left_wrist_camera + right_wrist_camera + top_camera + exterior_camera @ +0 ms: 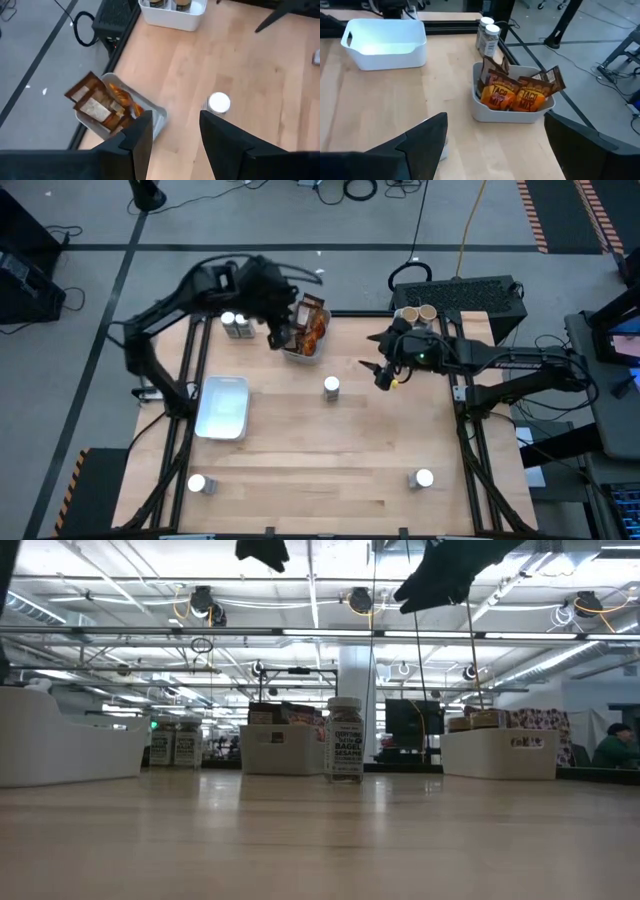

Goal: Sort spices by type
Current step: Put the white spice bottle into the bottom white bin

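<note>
Spices lie scattered in the high view: packets (310,326) fill a grey tray (300,355), partly hidden by the left gripper (278,337), jaws parted and empty. Low view: one jar (345,739) stands mid-table, arms cut off above. Right wrist view: right gripper (495,142), jaws wide apart, empty, faces the packets.

Brown and orange packets (100,107) are being held in a grey tray (159,119), a white-capped jar (218,103) standing near.
</note>
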Controlling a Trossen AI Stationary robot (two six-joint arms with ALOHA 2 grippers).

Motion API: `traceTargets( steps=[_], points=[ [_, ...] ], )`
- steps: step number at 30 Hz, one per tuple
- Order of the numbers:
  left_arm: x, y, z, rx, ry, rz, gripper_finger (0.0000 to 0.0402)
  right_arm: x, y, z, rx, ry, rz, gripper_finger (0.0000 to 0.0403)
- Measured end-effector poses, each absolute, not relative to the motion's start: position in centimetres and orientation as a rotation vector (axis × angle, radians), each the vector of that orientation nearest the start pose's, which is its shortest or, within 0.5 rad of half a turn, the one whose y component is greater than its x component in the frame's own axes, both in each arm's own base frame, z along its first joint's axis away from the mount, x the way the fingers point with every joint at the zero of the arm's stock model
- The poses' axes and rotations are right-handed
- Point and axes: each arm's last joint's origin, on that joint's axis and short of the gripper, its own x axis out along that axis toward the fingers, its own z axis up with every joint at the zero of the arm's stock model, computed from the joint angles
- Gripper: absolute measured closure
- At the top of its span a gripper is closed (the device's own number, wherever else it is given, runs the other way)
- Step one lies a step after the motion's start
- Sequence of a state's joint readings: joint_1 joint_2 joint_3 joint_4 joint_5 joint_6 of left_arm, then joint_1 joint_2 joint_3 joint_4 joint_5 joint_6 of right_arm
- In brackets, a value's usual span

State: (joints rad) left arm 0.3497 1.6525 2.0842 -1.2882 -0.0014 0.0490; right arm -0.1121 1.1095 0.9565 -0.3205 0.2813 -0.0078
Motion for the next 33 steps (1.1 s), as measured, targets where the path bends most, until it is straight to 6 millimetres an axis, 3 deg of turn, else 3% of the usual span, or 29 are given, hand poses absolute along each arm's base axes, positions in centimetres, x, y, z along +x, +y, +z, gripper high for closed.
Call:
traceTargets(
  steps=[8, 12, 16, 20, 26, 33],
  points=[
    [25.9, 7.9, 40.3, -0.116, 0.794, 0.250, 0.0235, 23.7, -2.7, 31.7, 0.027, 0.473, -0.374, 0.0086],
    [25.8, 7.1, 36.1, -0.107, 0.736, 0.152, 0.0235, 23.6, -2.1, 31.4, 0.045, 0.505, -0.357, 0.0086],
    [25.7, 7.2, 31.7, -0.107, 0.787, 0.181, 0.0235, 23.3, -1.7, 31.0, 0.062, 0.554, -0.352, 0.0086],
    [24.6, 9.3, 30.4, -0.099, 0.858, 0.426, 0.0235, 23.2, -1.4, 30.7, 0.118, 0.576, -0.362, 0.0086],
    [20.9, 14.0, 29.7, -0.294, 0.972, 0.655, 0.0235, 22.9, -1.1, 30.3, 0.163, 0.612, -0.369, 0.0086],
    [17.4, 18.9, 29.1, -0.237, 1.087, 0.605, 0.0235, 22.9, -1.2, 30.3, 0.126, 0.625, -0.364, 0.0086]
  ],
)
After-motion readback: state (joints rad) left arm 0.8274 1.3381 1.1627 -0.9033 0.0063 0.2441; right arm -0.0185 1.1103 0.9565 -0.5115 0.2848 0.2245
